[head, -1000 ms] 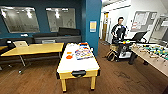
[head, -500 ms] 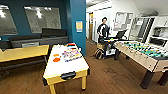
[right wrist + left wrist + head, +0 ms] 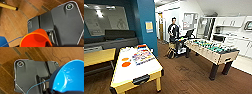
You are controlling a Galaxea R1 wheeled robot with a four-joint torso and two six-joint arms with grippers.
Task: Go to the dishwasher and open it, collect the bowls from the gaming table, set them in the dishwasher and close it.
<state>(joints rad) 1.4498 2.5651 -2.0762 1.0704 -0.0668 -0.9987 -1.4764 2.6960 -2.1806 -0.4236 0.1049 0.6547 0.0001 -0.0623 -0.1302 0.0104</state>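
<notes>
A blue bowl [image 3: 70, 75] hangs close above the wooden floor in the left wrist view, with my left gripper [image 3: 52, 91] shut on its rim. My right gripper [image 3: 48, 44] is likewise shut on an orange bowl [image 3: 35, 38] over the floor. In the head view the gaming table [image 3: 150, 72], white-topped with a yellow edge, stands at the lower left. It carries a many-coloured board, an orange bowl [image 3: 125, 59] and a red-orange bowl [image 3: 126, 64]. The dishwasher is out of view.
A table-football table [image 3: 211, 50] stands to the right on dark legs. A person [image 3: 173, 31] with a control rig waits behind it near a doorway. White kitchen cabinets [image 3: 234, 42] line the far right, a teal pillar [image 3: 146, 22] and dark sofa [image 3: 114, 41] the left.
The whole head picture has shifted: the camera has turned to the right, so the gaming table sits further left and the table-football table and kitchen show more fully.
</notes>
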